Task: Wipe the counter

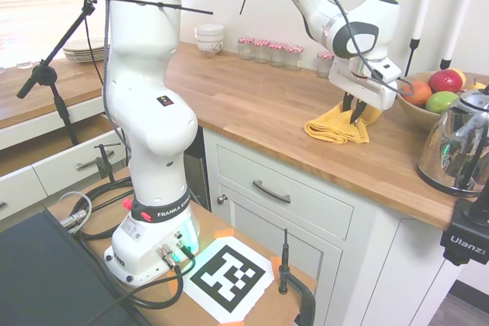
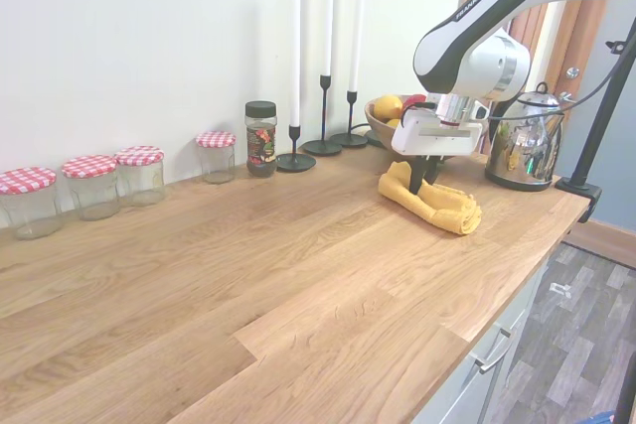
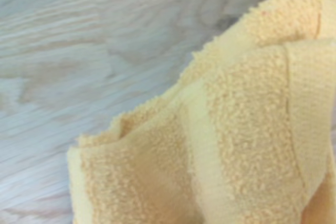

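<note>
The counter (image 1: 252,104) is a long brown butcher-block top (image 2: 248,275) over white cabinets. A crumpled yellow cloth (image 1: 330,129) lies on it near the right end, also seen in the second exterior view (image 2: 445,210). My gripper (image 1: 353,111) points down onto the cloth's back part, fingers close together and pinching its folds (image 2: 428,174). The wrist view shows the yellow cloth (image 3: 236,145) close up, bunched, with bare wood grain beside it.
A fruit bowl (image 1: 412,108) and a steel kettle (image 1: 458,143) stand just beyond the cloth. Red-lidded jars (image 2: 89,184), a spice jar (image 2: 261,138) and tall candlesticks (image 2: 323,116) line the wall. Stacked white bowls (image 1: 209,38) sit at the far end.
</note>
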Controlling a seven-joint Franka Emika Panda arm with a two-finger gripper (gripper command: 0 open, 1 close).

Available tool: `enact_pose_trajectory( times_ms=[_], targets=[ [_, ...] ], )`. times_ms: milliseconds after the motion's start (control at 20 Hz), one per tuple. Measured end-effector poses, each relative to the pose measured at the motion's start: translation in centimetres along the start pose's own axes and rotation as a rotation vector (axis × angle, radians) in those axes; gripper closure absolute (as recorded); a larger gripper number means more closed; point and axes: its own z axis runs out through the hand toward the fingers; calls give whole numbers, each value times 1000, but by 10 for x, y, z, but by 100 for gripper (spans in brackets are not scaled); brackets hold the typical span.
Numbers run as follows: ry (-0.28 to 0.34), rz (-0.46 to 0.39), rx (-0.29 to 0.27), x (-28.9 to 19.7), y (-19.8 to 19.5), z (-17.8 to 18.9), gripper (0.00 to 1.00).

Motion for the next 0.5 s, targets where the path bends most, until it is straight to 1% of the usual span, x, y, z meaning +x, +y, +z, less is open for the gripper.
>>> enact_pose_trajectory(
  times_ms=[500],
  targets=[
    [7,10,-3,3,8,-4,0]
  ],
)
